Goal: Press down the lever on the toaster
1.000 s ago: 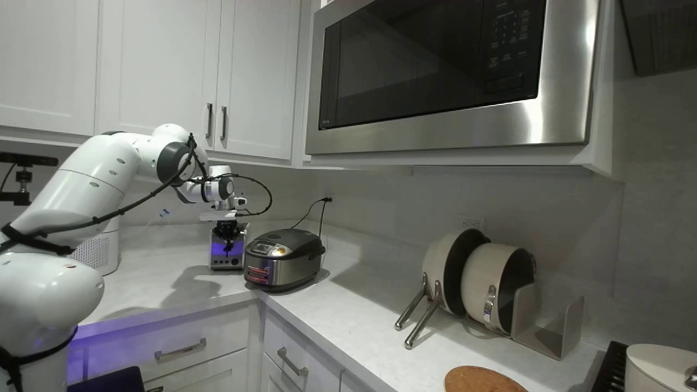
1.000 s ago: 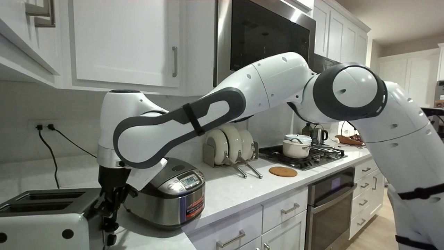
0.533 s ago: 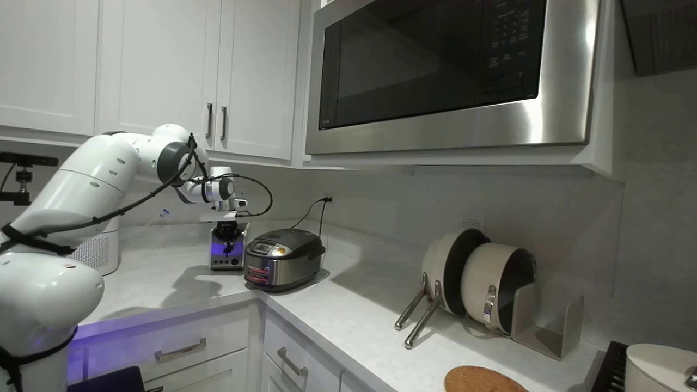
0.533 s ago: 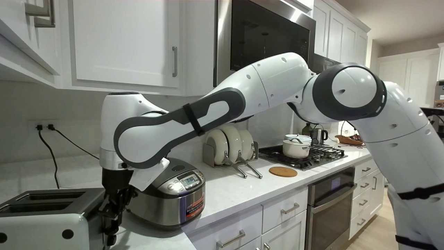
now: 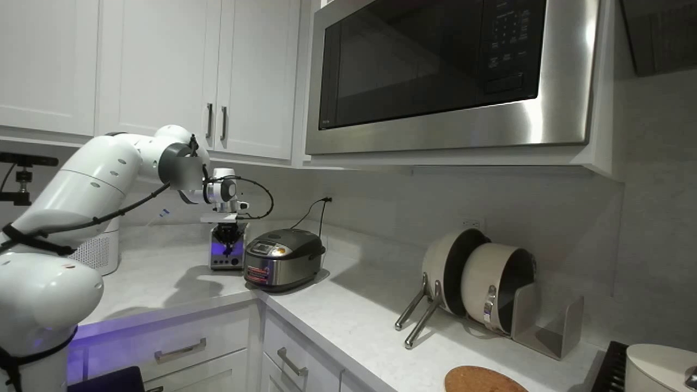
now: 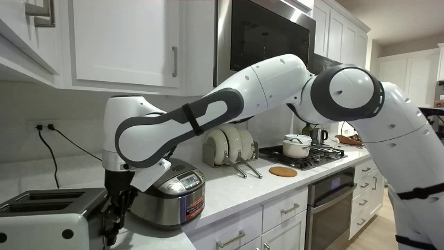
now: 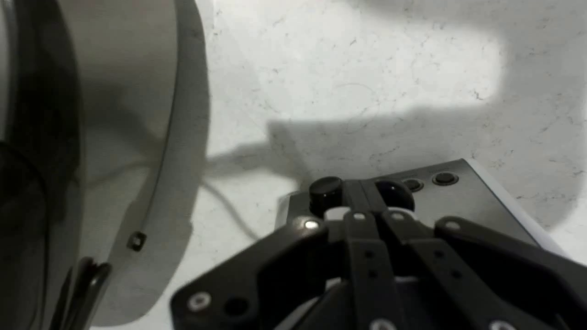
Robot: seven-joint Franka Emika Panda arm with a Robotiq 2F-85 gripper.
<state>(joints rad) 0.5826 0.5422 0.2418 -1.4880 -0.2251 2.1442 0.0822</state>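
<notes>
- Two fingers (image 7: 354, 195) of the gripper (image 7: 365, 194) are pressed together at the tips, gripping nothing visible.
- They point downward at the end of the toaster (image 6: 43, 229), beside its black knob (image 7: 324, 195); contact cannot be told.
- The toaster stands on the counter (image 5: 337, 305), near the rice cooker (image 6: 166, 210).
- Farther along, pans (image 5: 480, 275) stand in a rack (image 5: 572, 329).

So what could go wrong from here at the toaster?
The claw might press the wrong control: in the wrist view its closed tips sit close to a dark knob, and I can't clearly make out the lever. It could also bump the rice cooker close by. And since it sits at one end of the toaster, a hard push might tilt that.
</notes>
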